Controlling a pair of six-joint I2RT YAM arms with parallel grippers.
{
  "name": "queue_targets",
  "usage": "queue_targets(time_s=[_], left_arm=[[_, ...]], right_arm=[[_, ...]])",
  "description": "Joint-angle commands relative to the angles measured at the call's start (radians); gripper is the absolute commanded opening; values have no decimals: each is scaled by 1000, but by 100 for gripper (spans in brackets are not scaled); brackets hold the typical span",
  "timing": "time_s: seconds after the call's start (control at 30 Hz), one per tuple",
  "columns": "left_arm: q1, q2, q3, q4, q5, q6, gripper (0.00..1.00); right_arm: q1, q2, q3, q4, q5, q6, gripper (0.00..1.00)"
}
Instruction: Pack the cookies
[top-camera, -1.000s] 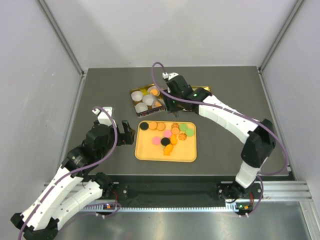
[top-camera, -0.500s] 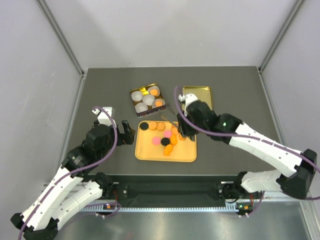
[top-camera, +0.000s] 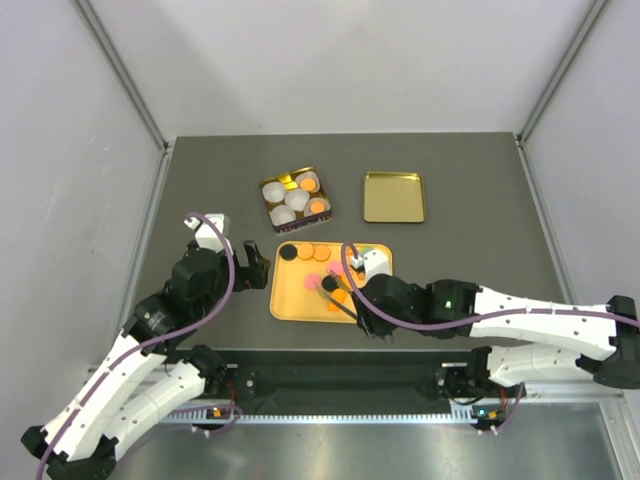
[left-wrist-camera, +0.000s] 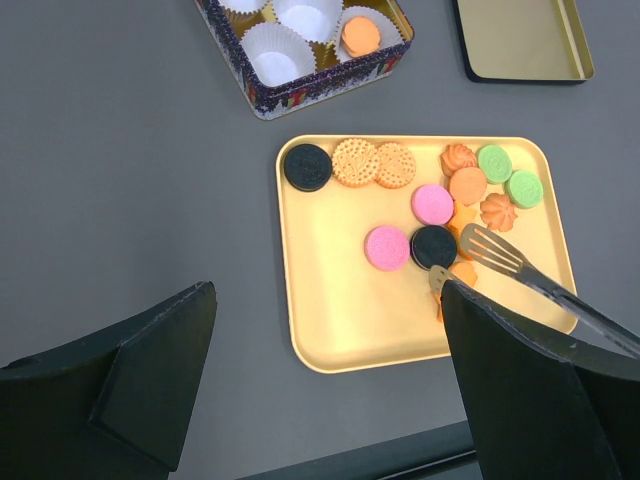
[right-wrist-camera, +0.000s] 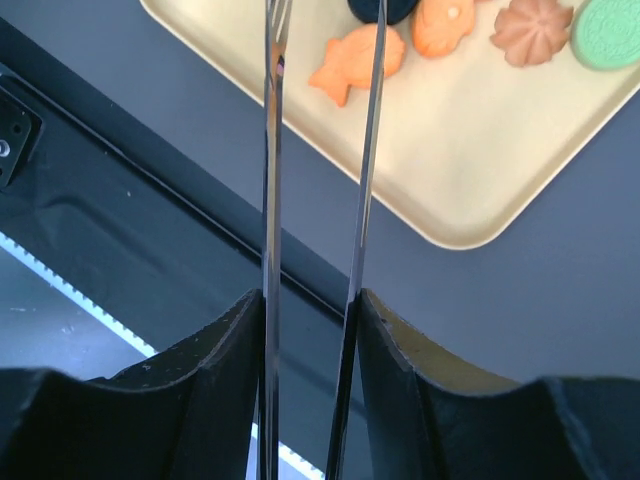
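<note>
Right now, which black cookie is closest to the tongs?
The black cookie mid-tray, next to a pink cookie, by the tongs tip. The other black cookie sits in the tray's far-left corner.

From above, the right arm (top-camera: 520, 320) hides the near right part of the tray (top-camera: 288, 305) and some of the cookies (top-camera: 307, 252). In the left wrist view the top edge cuts off the far side of the tin (left-wrist-camera: 320, 85) and of the gold lid (left-wrist-camera: 520, 40). There the tongs (left-wrist-camera: 495, 255) run out past the right edge. In the right wrist view the tong tips, a black cookie (right-wrist-camera: 385, 10) and a green cookie (right-wrist-camera: 608, 45) are cropped by the frame.
</note>
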Motion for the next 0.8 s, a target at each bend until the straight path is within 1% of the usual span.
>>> queue_targets(time_s=[0.0, 0.1, 0.23, 0.57, 0.77], left_arm=[[-1, -10, 0, 12, 2, 4, 99], [-1, -15, 0, 14, 2, 2, 99], [-3, -21, -1, 14, 2, 2, 99], [-3, -22, -1, 14, 2, 4, 99], [-3, -22, 0, 14, 2, 4, 99]], right_arm=[[48, -65, -27, -22, 63, 100, 41], [64, -106, -63, -31, 58, 163, 41], [70, -143, -82, -62, 64, 196, 41], [84, -106, -101, -59, 26, 208, 42], [85, -86, -104, -28, -3, 203, 43]])
